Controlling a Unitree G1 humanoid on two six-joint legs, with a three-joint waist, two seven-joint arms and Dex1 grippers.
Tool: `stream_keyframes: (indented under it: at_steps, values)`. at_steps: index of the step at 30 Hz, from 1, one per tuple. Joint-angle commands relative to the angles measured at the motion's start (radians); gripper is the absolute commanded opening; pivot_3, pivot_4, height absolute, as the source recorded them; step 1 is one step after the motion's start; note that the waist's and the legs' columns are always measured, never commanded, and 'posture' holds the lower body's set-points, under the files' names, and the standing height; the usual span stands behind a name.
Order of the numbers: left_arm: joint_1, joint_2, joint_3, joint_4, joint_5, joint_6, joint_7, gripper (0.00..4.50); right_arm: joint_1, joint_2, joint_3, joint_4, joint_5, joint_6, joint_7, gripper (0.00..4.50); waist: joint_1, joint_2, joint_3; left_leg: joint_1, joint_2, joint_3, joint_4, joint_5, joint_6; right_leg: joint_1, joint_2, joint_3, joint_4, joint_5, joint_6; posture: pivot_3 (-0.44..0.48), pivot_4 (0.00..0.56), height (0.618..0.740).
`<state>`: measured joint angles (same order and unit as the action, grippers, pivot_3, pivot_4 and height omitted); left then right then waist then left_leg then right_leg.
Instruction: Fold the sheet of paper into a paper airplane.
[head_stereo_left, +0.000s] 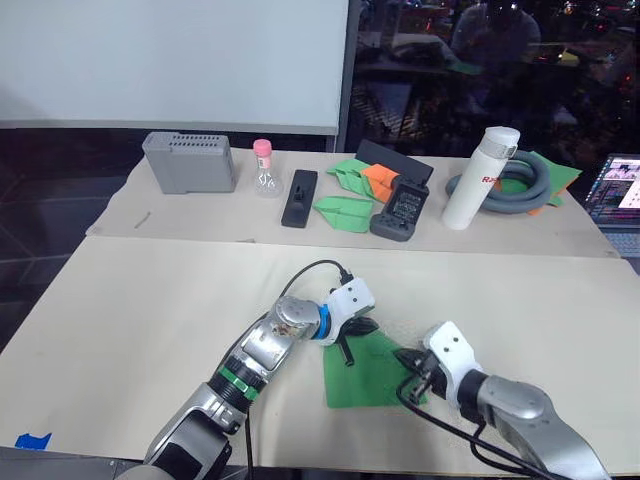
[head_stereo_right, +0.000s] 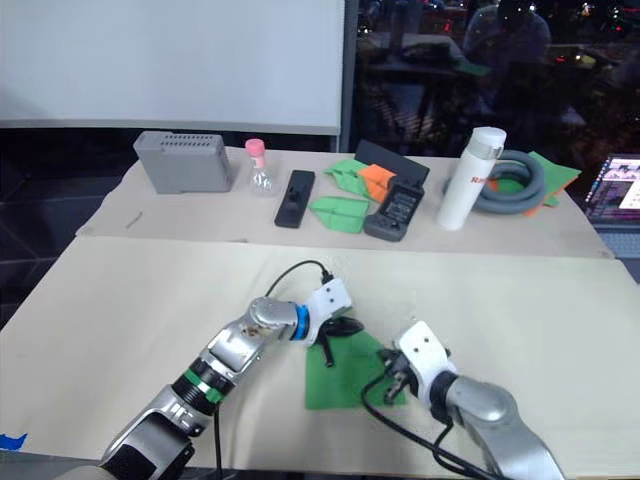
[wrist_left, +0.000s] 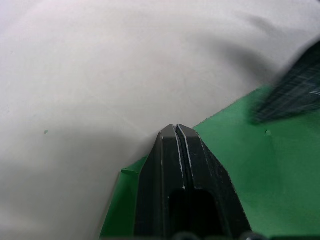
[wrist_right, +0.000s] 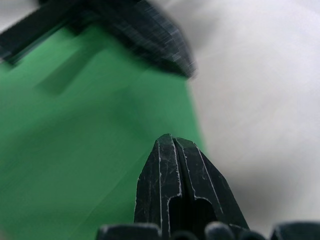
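Observation:
The sheet of paper (head_stereo_left: 365, 382) is bright green and lies flat on the near part of the tan table (head_stereo_left: 150, 300), as a rough wedge. My left gripper (head_stereo_left: 350, 340) is shut, and its tips rest at the sheet's far left corner. In the left wrist view the closed fingers (wrist_left: 165, 165) point down onto the paper's (wrist_left: 260, 175) edge. My right gripper (head_stereo_left: 412, 368) is shut too, pressing on the sheet's right edge. In the right wrist view its tips (wrist_right: 170, 150) sit over the green paper (wrist_right: 75, 145) near its border. I see nothing pinched between either pair.
Along the back of the table stand a grey box (head_stereo_left: 188, 162), a small pink-capped bottle (head_stereo_left: 263, 168), a black bar (head_stereo_left: 299, 198), green paper darts (head_stereo_left: 342, 212), an orange dart (head_stereo_left: 380, 181), a black device (head_stereo_left: 400, 210), a white flask (head_stereo_left: 480, 178) and a coiled grey hose (head_stereo_left: 520, 190). A laptop (head_stereo_left: 620, 192) is at far right.

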<state>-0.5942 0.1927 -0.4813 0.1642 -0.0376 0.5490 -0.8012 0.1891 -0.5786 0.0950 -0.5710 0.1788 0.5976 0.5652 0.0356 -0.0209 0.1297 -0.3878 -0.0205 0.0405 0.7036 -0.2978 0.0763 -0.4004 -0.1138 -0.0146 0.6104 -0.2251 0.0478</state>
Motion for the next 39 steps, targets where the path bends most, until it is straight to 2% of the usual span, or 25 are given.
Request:
stream_keyframes:
  at_steps: [1,5,8,10,16,21,25,28,31,35,39]
  values:
    - [0.007,0.006,-0.02,0.047,0.025,0.004,-0.007,0.0,0.064,-0.056,0.039,0.011,-0.003,-0.018,0.064,0.01,0.0,0.0,0.0,0.0,0.0,0.0,0.0,0.0,0.0,0.0,0.0,0.0,0.0,0.0,0.0,0.0,0.15,0.74]
    - [0.004,0.007,-0.026,0.049,0.024,-0.008,-0.019,0.0,0.067,-0.077,-0.052,-0.014,0.049,-0.057,0.091,0.01,0.0,-0.001,0.0,0.004,0.001,0.0,0.0,0.0,0.0,0.004,0.0,0.0,-0.001,0.0,0.0,0.0,0.15,0.74]
    - [0.004,0.011,-0.019,0.046,0.021,-0.005,-0.021,0.0,-0.004,-0.066,-0.167,-0.043,0.166,-0.033,0.12,0.01,0.001,-0.001,0.001,0.002,0.0,0.0,0.0,0.0,0.0,0.003,0.0,0.0,-0.001,0.0,0.0,0.0,0.15,0.74]
    - [0.007,0.009,-0.004,0.038,0.012,0.015,-0.014,0.0,-0.067,-0.081,-0.188,-0.02,0.179,-0.029,0.133,0.01,-0.004,0.0,0.001,0.0,0.0,0.0,0.001,0.0,0.0,0.0,0.0,0.001,0.0,0.0,0.0,0.0,0.15,0.74]
    - [0.007,0.013,0.018,0.017,0.004,0.029,-0.017,0.0,-0.218,-0.082,-0.047,0.117,0.106,-0.051,0.153,0.01,-0.007,-0.001,0.001,-0.002,0.0,0.0,0.0,0.0,-0.001,-0.002,0.0,0.001,0.001,0.0,0.0,0.0,0.15,0.74]
    - [0.014,0.019,0.06,-0.031,-0.031,0.068,-0.023,0.0,-0.271,-0.053,0.057,0.187,0.066,-0.058,0.166,0.01,-0.015,0.0,0.002,-0.003,0.0,0.0,-0.001,0.001,-0.001,-0.004,0.0,0.001,0.001,0.0,0.0,0.0,0.15,0.74]
    - [0.017,0.011,0.143,-0.092,-0.117,0.152,-0.026,0.0,-0.28,-0.048,0.112,0.255,0.013,-0.08,0.163,0.01,-0.022,0.0,0.002,-0.003,0.0,0.0,-0.001,0.001,-0.001,-0.004,0.0,0.001,0.001,0.0,0.0,0.0,0.15,0.74]
    - [0.001,0.034,0.287,-0.179,-0.191,0.238,0.02,0.0,-0.291,-0.046,0.139,0.293,-0.007,-0.092,0.173,0.01,-0.026,0.0,0.003,-0.003,0.0,0.0,-0.001,0.001,-0.002,-0.004,0.001,0.001,0.002,0.0,0.0,0.0,0.15,0.74]
    - [0.024,0.125,0.403,-0.309,-0.278,0.353,0.003,0.0,-0.311,-0.04,0.151,0.334,-0.013,-0.105,0.185,0.01,-0.034,0.0,0.003,-0.001,0.001,0.0,-0.001,0.002,-0.003,-0.004,0.001,0.001,0.002,0.0,0.0,0.0,0.15,0.74]
    - [0.083,0.204,0.479,-0.437,-0.361,0.467,0.022,0.0,-0.35,-0.024,0.17,0.372,-0.015,-0.116,0.203,0.01,-0.041,0.0,0.003,0.002,0.001,0.0,-0.005,0.004,-0.006,-0.002,0.001,0.001,0.003,0.0,0.0,0.0,0.15,0.74]
    - [0.193,0.23,0.499,-0.539,-0.404,0.535,0.067,1.17,-0.382,-0.007,0.193,0.39,-0.018,-0.118,0.225,0.0,-0.04,0.0,0.003,0.003,0.001,0.0,-0.006,0.006,-0.01,-0.002,0.001,0.001,0.003,0.0,0.0,0.0,0.15,0.74]
